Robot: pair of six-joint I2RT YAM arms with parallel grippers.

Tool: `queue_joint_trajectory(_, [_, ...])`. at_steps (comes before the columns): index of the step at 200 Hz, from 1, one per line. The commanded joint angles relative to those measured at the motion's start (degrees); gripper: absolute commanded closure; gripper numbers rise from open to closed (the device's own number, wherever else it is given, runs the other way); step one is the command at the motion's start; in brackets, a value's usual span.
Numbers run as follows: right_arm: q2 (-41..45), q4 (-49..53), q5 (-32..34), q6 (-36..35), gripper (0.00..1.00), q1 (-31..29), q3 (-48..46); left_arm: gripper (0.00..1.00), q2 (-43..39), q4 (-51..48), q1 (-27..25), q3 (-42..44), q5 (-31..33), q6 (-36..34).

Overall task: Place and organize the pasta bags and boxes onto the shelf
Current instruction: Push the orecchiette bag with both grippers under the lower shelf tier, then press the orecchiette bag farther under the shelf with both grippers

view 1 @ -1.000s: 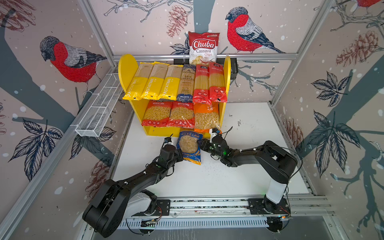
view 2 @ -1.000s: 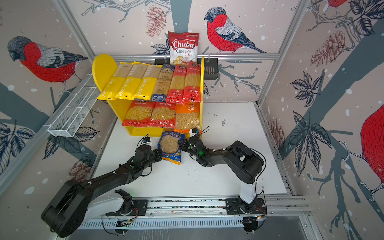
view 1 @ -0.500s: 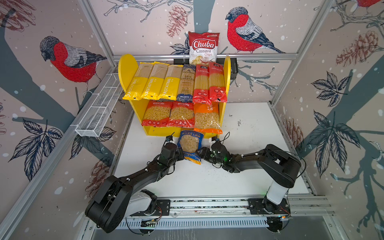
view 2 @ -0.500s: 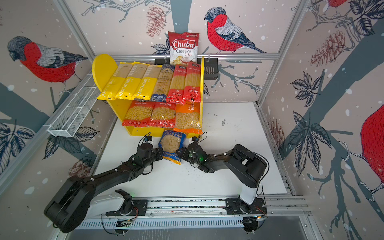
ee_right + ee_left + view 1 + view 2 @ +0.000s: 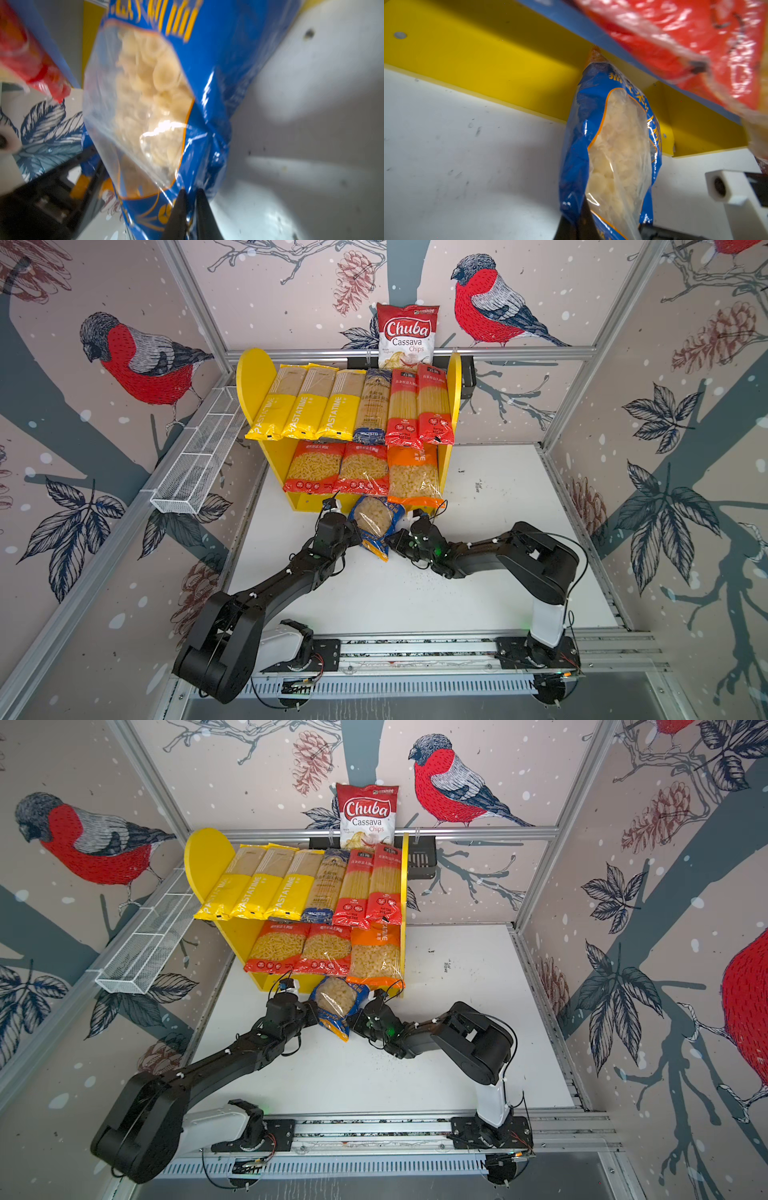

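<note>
Blue bag (image 5: 374,526) sits just in front of shelf (image 5: 254,377), lower-tier level, near the orange bag (image 5: 413,477). Left pincer (image 5: 353,537) clamped fully on one edge, right pincer (image 5: 190,199) nipped near-shut on film at opp. edge. Prob. a two-sided hold to keep floppy pack steady for lifting in.

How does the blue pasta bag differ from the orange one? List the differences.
The blue bag is off the shelf, pinched by the left pincer and right pincer; the orange bag lies on its middle board. The blue bag tilts; the orange bag lies straight. Both show short pasta through clear windows.
</note>
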State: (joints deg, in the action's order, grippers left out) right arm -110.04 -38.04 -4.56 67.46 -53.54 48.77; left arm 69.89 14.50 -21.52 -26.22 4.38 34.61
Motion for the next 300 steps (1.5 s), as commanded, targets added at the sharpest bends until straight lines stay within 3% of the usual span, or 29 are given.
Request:
queue_joint_trajectory(1, [-1.44, 0.97, 2.83, -0.93, 0.89, 0.95, 2.94, 1.00, 0.11, 4.14, 1.98, 1.37, 1.04, 2.43])
queue_joint_trajectory(23, [-3.34, 2.44, 2.74, -2.65, 0.89, 1.85, 7.55, 1.00, 2.60, 7.23, 3.21, 2.56, -1.04, 4.79])
queue_joint_trajectory(49, [-3.16, 3.63, 0.51, -3.43, 0.83, 2.03, 9.09, 1.00, 5.85, 9.29, 3.32, 1.99, -3.80, 7.60])
queue_joint_trajectory(105, [3.41, 2.96, -2.05, 0.20, 0.49, -0.45, -3.35, 1.00, 9.49, 14.02, 3.27, 0.90, -10.92, 9.07])
queue_joint_trajectory(145, [4.20, -2.79, -4.82, 5.18, 0.41, -2.95, -8.42, 1.00, 11.82, 15.83, 3.27, -0.56, -12.41, 9.59])
queue_joint_trajectory(169, [2.72, -5.01, -5.16, 6.09, 0.46, -2.77, -7.19, 1.00, 13.06, 16.43, 3.28, -1.91, -12.95, 9.57])
queue_joint_trajectory(192, [1.30, -6.83, -5.82, 6.63, 0.63, -1.65, -4.94, 1.00, 13.35, 15.37, 3.31, -3.45, -13.08, 8.75])
queue_joint_trajectory(222, [-0.20, -2.02, -3.63, 3.97, 0.82, 0.53, -0.38, 1.00, 12.74, 13.28, 4.60, -3.85, -12.46, 8.24])
queue_joint_trajectory(243, [-1.51, -1.16, -2.81, 2.76, 0.88, 2.30, 2.08, 1.00, 12.00, 11.72, 7.06, -3.45, -12.87, 8.12])
queue_joint_trajectory(300, [-4.93, 2.67, -1.95, -2.04, 0.93, 3.59, 8.73, 0.81, 7.71, 7.64, 10.40, -2.14, -13.84, 7.30])
